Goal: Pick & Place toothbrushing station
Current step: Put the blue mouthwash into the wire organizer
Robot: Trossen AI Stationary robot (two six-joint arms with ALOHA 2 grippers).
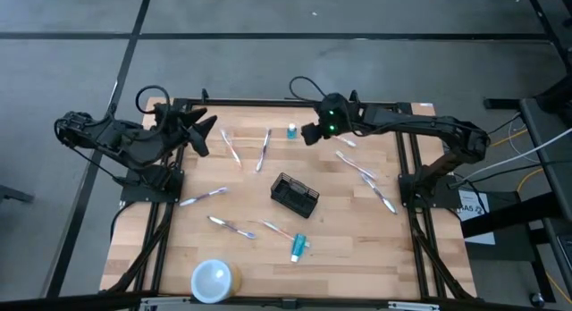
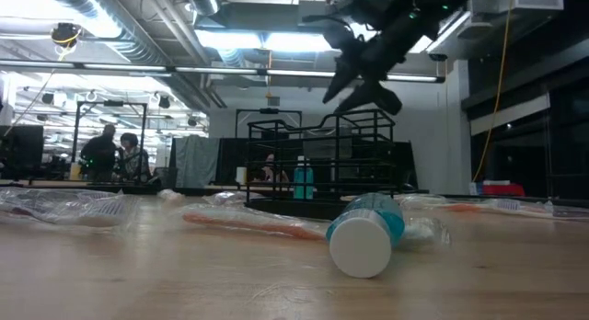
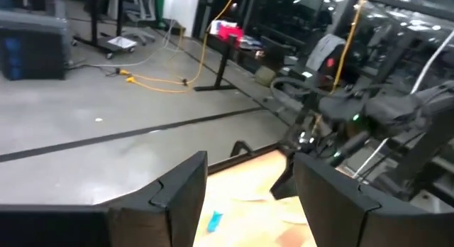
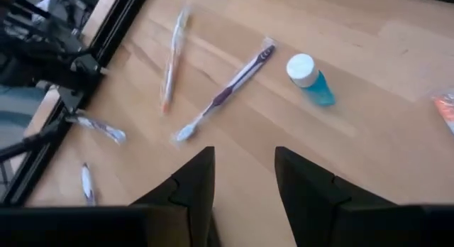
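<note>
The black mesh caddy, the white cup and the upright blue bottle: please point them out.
black mesh caddy [image 1: 295, 195], high view, on its top rim.
white cup [image 1: 213, 280], high view, on its middle.
upright blue bottle [image 1: 291, 130], high view, on its cap.

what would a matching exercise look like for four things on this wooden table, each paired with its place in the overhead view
Things:
1. black mesh caddy
2. round white cup
3. small upright blue bottle with white cap
4. blue tube lying on its side

Places:
A. near edge of the table, left of centre
B. far edge, just left of the right gripper
C. middle of the table
D. between the caddy and the near edge

Pairs: 1-C, 2-A, 3-B, 4-D
</note>
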